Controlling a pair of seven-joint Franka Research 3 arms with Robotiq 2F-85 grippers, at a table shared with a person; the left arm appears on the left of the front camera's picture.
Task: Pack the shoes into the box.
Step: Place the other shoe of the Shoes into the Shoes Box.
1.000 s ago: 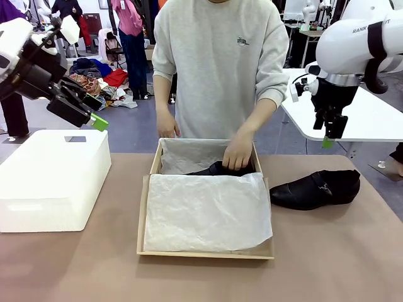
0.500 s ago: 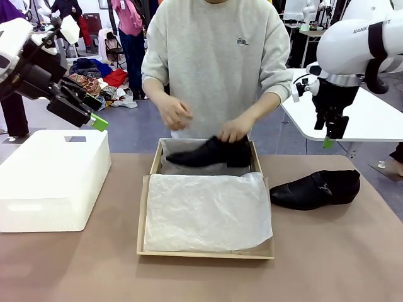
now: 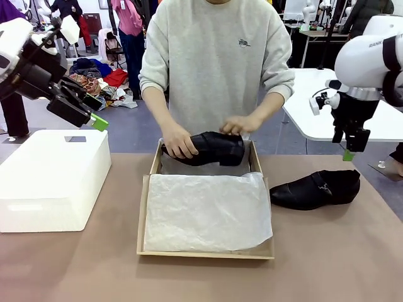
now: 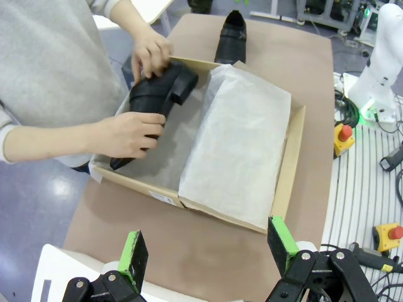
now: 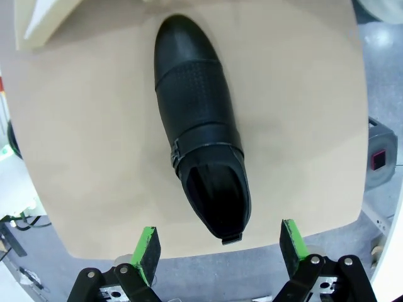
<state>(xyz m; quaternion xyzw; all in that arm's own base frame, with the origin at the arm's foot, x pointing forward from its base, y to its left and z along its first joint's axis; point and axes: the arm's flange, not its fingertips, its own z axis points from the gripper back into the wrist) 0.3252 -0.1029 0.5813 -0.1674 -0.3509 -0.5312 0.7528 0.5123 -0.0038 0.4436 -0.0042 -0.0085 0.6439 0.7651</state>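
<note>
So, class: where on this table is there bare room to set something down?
Bare: tabletop along its near edge, and between white box and cardboard box. Crowded: that box's far end, where hands hold a shoe; another shoe lies right of it.

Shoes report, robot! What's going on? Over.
Left gripper open, right gripper open, both raised. One shoe lies on the table beside the box; person's hands hold the other shoe over the box's far end. Hands in the way there.
</note>
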